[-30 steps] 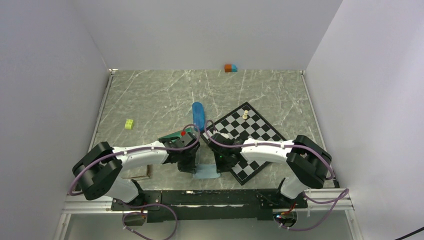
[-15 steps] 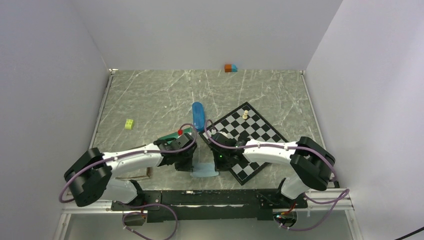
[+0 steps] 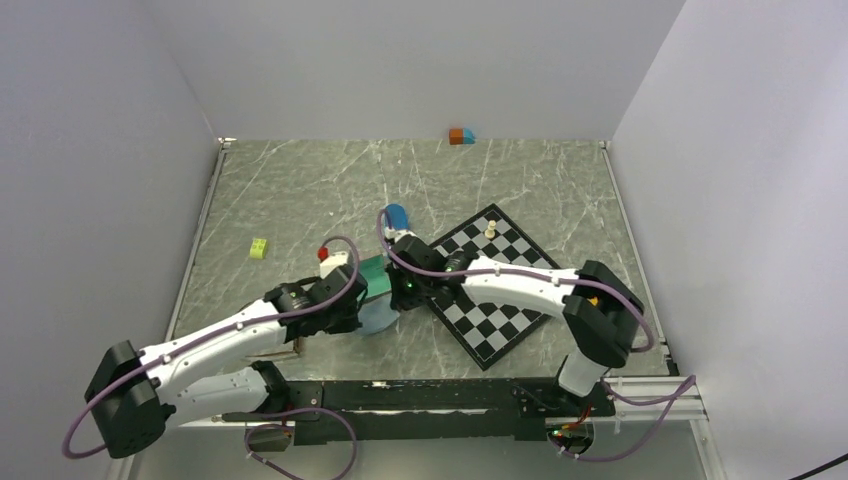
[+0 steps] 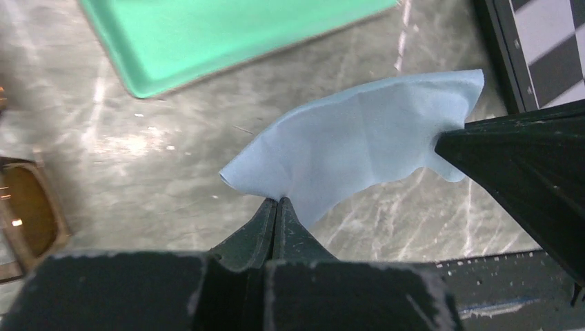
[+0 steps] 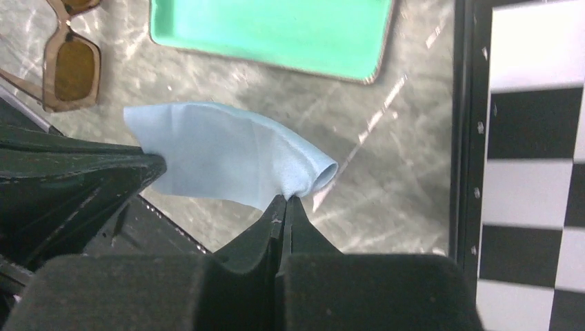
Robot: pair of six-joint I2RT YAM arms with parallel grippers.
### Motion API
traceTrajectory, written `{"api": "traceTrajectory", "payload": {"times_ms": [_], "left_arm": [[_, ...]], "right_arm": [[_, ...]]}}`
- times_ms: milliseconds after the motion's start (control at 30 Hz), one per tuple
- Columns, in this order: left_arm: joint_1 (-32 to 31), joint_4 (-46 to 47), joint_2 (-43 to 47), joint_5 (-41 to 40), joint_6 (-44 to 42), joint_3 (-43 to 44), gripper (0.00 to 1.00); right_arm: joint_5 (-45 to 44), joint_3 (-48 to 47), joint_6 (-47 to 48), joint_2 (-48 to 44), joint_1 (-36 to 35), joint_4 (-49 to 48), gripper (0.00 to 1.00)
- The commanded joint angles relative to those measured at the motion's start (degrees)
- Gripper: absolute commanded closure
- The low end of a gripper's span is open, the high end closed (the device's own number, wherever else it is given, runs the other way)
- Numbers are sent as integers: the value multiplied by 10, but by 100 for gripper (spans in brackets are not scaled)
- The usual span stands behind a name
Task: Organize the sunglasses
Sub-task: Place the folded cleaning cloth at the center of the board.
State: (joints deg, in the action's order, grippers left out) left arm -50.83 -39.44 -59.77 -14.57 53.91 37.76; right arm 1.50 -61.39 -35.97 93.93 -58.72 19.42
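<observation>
Left gripper and right gripper both pinch the cloth; the sunglasses look light and brittle, so you'd grip the frame.

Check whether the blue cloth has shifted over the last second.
Yes. The blue cloth has gone left and a little farther from the arm bases, pulling away from the near left edge of the chessboard, which has stayed put.

Left arm and right arm were stretched inward, wrists set close together, left gripper and right gripper both clamped tight on opposite edges of a cloth
</observation>
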Motion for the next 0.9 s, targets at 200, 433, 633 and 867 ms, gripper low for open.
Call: {"api": "traceTrajectory", "payload": {"times_ms": [200, 433, 633, 867], "left_arm": [[98, -25, 80, -77, -40, 2, 100], [141, 10, 37, -60, -67, 4, 100], [165, 38, -10, -48, -77, -1, 100], [182, 70, -61, -33, -90, 3, 100]], "right_arm": [[-34, -127, 69, 109, -3, -35, 100], [-41, -174, 85, 158, 5, -41, 100], [-28, -169, 79, 178, 25, -58, 100], [-20, -163, 82, 190, 38, -70, 100]]}}
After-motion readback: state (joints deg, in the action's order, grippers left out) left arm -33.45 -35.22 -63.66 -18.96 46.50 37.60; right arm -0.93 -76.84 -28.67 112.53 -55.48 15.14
